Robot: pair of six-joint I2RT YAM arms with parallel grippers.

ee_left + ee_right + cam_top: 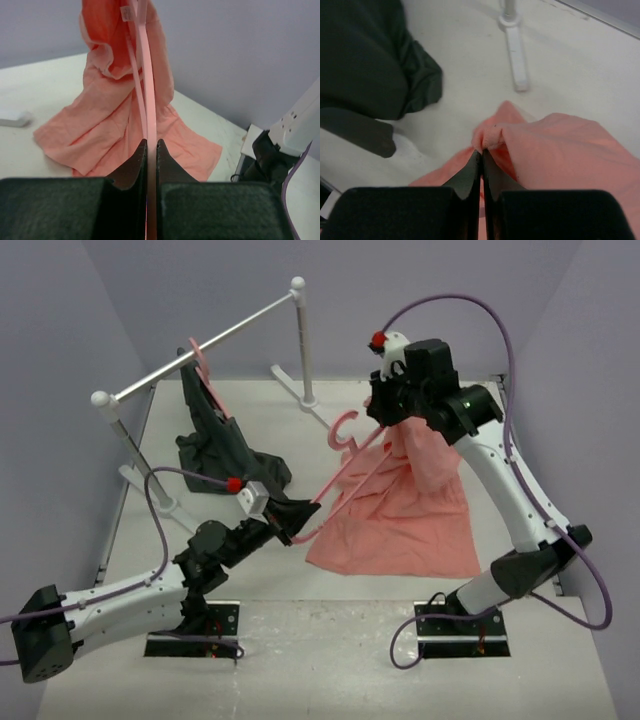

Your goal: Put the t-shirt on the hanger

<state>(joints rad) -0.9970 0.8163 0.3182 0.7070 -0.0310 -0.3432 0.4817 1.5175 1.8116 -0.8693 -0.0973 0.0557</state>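
Where the hanger sits: off the bench, slanting up from the left pincer into the bunched top of the t-shirt, hook near the right pincer.
Left pincer: clamped on the hanger's thin pink bar.
Right pincer: pressed together on a fold of fabric, holding the shirt's top up.
T-shirt: salmon, lower part spread on the bench.
Rack: second pink hanger with a dark grey garment, well apart at far left.
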